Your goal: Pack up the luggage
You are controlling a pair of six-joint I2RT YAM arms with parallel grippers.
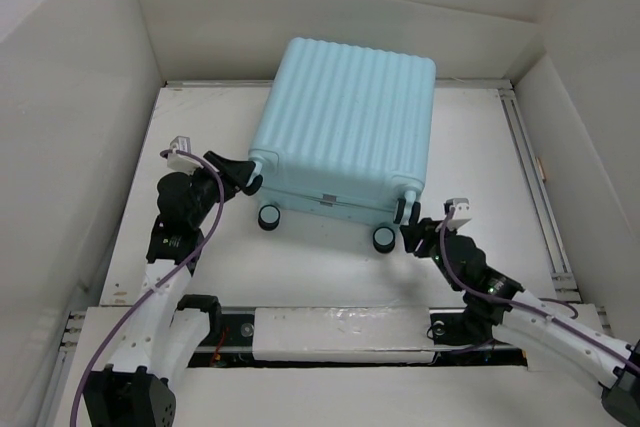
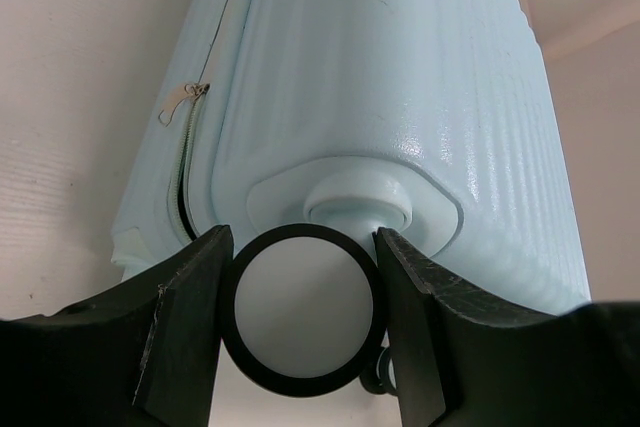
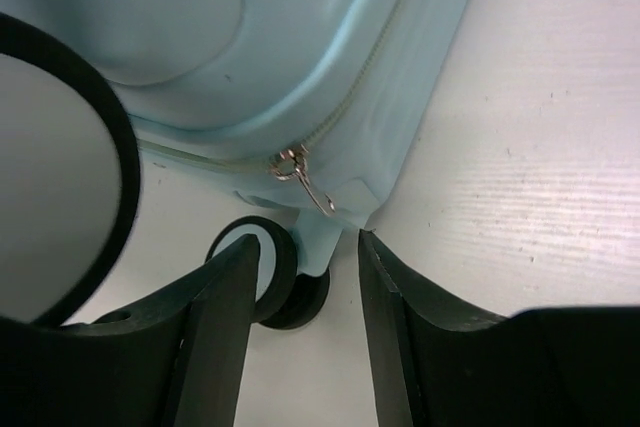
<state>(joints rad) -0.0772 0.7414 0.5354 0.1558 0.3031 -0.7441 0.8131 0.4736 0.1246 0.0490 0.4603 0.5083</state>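
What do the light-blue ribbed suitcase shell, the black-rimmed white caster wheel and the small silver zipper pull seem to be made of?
The light-blue ribbed suitcase shell is likely hard moulded plastic, semi-gloss, because it catches soft highlights. The black-rimmed white caster wheel is probably a smooth plastic hub with a matte, rubbery tyre. The small silver zipper pull looks like shiny metal.

Suitcase (image 1: 345,107): no brand, number or lettering was legible on the ribbed shell.
Wheel (image 2: 303,309): no marking was readable on its face.
Zipper pull (image 3: 305,185): no engraving could be made out.
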